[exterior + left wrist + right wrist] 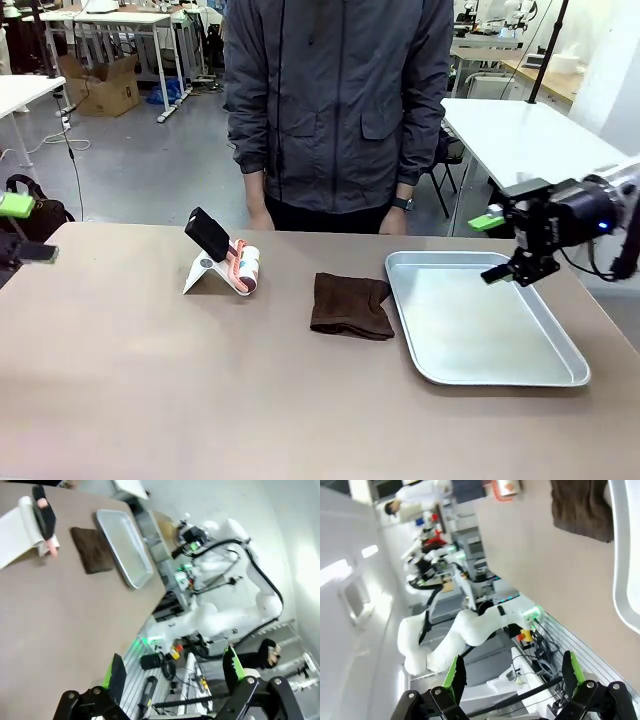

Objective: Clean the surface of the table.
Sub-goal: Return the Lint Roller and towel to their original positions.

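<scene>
Bare taupe table (200, 380), matte, smooth

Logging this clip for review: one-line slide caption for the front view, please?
Brown cloth between lint roller and empty metal tray on the table; person waits.

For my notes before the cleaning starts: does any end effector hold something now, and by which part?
Nothing is held. The left end effector and the right end effector are both open, apart from the brown cloth.

White arms, black grippers, green-padded fingers (575, 667); person (338, 110) in grey jacket, wristwatch.
</scene>
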### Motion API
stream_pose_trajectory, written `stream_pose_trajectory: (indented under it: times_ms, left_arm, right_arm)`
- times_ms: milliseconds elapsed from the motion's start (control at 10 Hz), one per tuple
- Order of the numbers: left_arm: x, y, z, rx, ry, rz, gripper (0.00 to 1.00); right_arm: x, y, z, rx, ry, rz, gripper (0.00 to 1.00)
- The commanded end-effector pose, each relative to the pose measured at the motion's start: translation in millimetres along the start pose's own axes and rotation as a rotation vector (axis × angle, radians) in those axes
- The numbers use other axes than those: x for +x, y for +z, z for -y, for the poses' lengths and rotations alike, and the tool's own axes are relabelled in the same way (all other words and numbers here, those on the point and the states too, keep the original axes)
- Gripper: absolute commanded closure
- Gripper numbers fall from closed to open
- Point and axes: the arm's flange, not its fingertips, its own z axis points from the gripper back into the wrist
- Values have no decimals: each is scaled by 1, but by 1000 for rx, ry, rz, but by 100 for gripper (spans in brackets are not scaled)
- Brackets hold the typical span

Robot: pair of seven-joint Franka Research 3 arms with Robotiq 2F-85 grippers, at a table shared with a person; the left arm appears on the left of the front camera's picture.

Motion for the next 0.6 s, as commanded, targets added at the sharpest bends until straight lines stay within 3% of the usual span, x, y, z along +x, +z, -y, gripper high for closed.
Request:
stream_pose_trajectory:
  times_ms: [0, 300, 400, 500]
  left_arm:
    - [35, -10, -50, -117, -16, -70, 0]
    - [68, -21, -77, -150, -6, -84, 0]
    - [75, -26, -80, -132, 40, -91, 0]
    - [54, -31, -81, -120, 17, -83, 0]
  right_arm:
    - [1, 16, 18, 168, 117, 22, 0]
    - [0, 30, 33, 273, 173, 64, 0]
    - [5, 27, 33, 273, 141, 122, 0]
    - [-2, 32, 29, 217, 134, 63, 0]
